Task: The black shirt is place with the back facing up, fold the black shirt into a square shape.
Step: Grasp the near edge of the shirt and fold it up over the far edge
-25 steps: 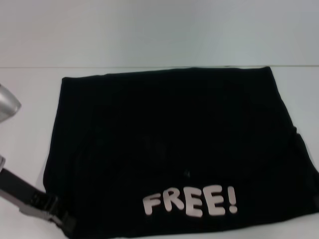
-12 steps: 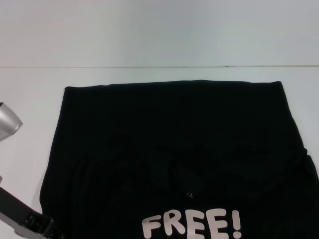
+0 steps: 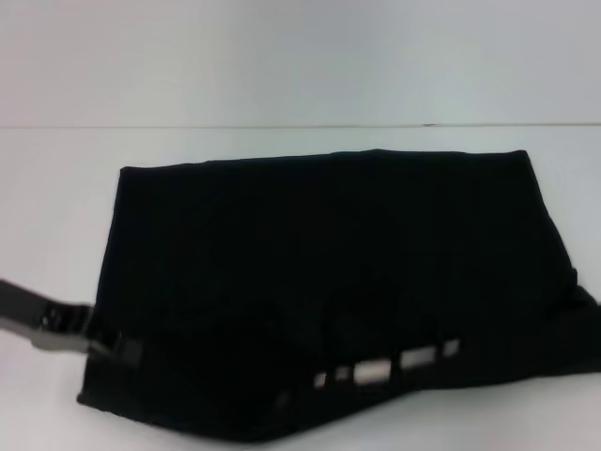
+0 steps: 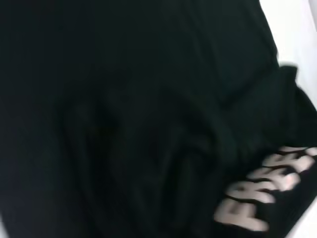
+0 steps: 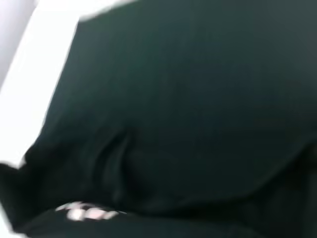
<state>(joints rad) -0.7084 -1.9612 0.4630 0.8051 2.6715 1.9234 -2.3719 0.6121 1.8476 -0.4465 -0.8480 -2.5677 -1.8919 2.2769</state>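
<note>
The black shirt lies spread on the white table, plain side up over most of it. Its near edge is raised and curled over, so the white letters show only as a thin strip. My left gripper is at the shirt's near left corner, shut on the fabric, with its fingers merging into the cloth. The left wrist view is filled by creased shirt with the letters at one side. The right wrist view also shows the shirt from close by. My right gripper is out of view.
The table's far edge meets a pale wall behind the shirt. Bare white tabletop borders the shirt on the left and along the far side.
The shirt's near part with the letters has risen and rolled toward the far side, so the letters went from flat and readable to a thin strip. My left arm moved up with that corner.
</note>
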